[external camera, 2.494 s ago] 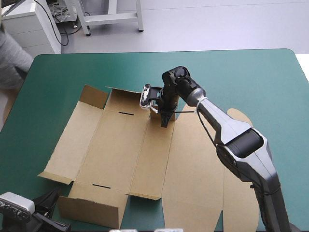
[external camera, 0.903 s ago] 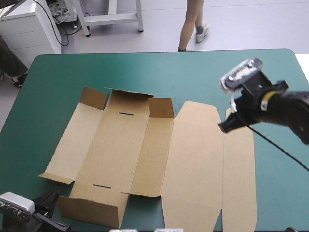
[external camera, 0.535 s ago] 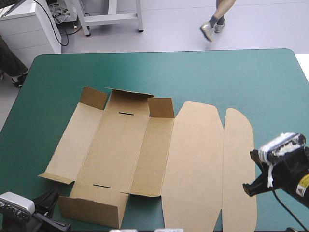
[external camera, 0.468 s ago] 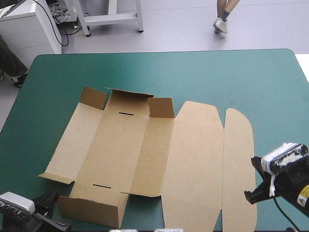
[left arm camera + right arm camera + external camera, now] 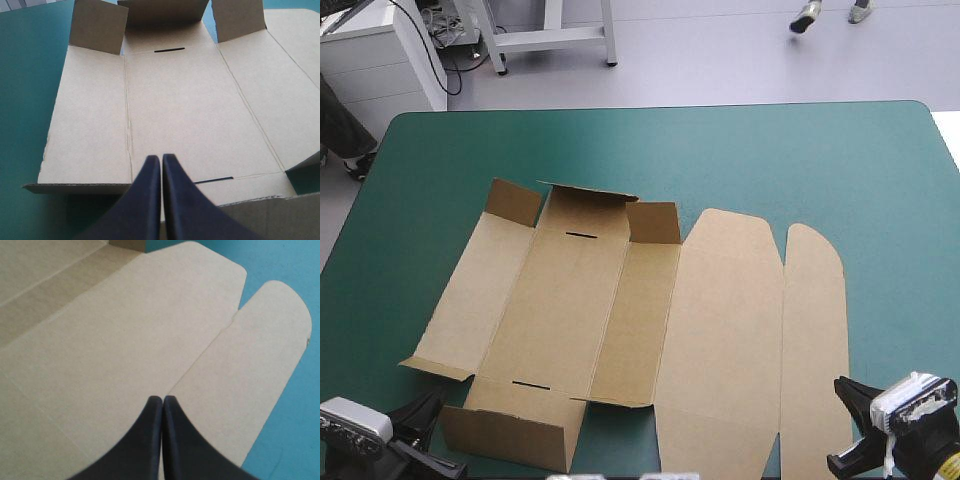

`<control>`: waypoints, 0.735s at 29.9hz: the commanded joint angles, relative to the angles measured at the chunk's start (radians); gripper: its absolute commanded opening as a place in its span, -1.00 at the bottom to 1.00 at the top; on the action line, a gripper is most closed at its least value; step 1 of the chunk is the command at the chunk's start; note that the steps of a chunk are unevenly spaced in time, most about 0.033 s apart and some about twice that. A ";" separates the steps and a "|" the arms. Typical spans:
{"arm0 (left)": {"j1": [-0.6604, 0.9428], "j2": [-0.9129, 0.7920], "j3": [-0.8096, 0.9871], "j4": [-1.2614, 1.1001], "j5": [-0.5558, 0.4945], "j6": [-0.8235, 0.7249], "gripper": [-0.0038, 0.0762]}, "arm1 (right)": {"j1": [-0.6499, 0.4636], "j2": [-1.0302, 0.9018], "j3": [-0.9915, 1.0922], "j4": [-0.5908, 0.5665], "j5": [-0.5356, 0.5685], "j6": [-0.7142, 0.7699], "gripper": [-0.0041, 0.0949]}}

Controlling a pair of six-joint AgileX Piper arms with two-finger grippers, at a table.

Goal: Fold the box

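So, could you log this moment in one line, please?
box: mostly flat, far flaps raised | left fingers: shut, empty | right fingers: shut, empty

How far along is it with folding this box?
Early. On the box, the far flaps and the near wall stand raised. Nothing is in hand: left end effector and right end effector are shut, empty. The side panels and lid panels lie flat, unfolded.

bare teal-green cover (image 5: 740, 150) beyond and right of the box (image 5: 720, 330); obstacles: its raised far flaps (image 5: 588, 200), near wall (image 5: 505, 440)
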 commanded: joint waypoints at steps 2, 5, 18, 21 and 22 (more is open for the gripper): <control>-0.001 0.000 -0.019 -0.005 -0.064 -0.003 -0.89 | -0.005 -0.008 -0.021 0.040 -0.076 -0.002 -0.95; -0.001 0.000 -0.019 -0.005 -0.064 -0.003 -0.72 | -0.005 -0.008 -0.021 0.043 -0.077 -0.002 -0.95; -0.001 0.000 -0.019 -0.090 -0.072 -0.036 0.37 | -0.005 -0.008 -0.021 0.043 -0.077 -0.002 -0.96; -0.001 0.000 -0.021 -0.100 -0.072 0.009 0.37 | -0.005 -0.008 -0.021 0.043 -0.077 -0.002 -0.96; -0.001 0.000 -0.024 -0.101 -0.072 0.018 0.37 | -0.005 -0.008 -0.021 0.043 -0.077 -0.002 -0.96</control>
